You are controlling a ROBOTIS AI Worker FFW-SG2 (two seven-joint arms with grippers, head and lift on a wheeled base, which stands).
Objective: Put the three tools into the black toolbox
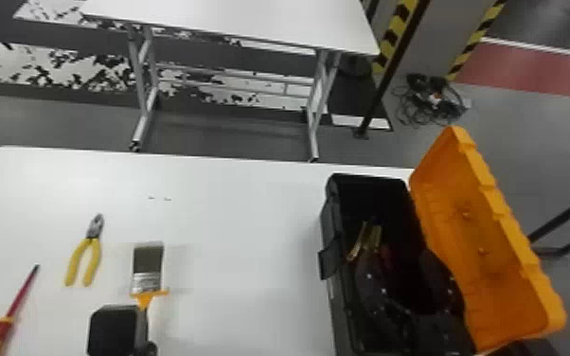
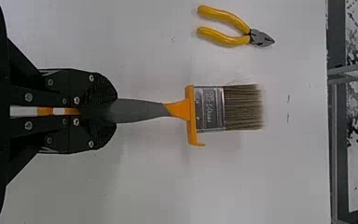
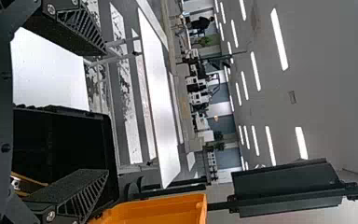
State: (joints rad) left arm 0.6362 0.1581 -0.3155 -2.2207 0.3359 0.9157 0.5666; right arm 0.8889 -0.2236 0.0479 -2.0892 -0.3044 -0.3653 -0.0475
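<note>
Low over the white table, my left gripper (image 1: 117,331) is shut on the paintbrush (image 1: 147,265), bristles pointing away from me. In the left wrist view the gripper (image 2: 114,110) clamps the grey handle of the paintbrush (image 2: 209,108). The yellow-handled pliers (image 1: 85,253) lie left of the brush, and the red and yellow screwdriver (image 1: 16,300) lies farther left. My right gripper (image 1: 405,284) is at the black toolbox (image 1: 333,303), over its inside. In the right wrist view that gripper (image 3: 88,112) is open, fingers wide apart, with the toolbox (image 3: 107,154) between and beyond them.
The toolbox's orange lid (image 1: 483,236) stands open on its right side. Narrow yellowish items (image 1: 374,238) are inside the box. Another white table (image 1: 241,21) stands beyond a floor gap, with a striped post (image 1: 397,28) and a cable heap (image 1: 433,102) to its right.
</note>
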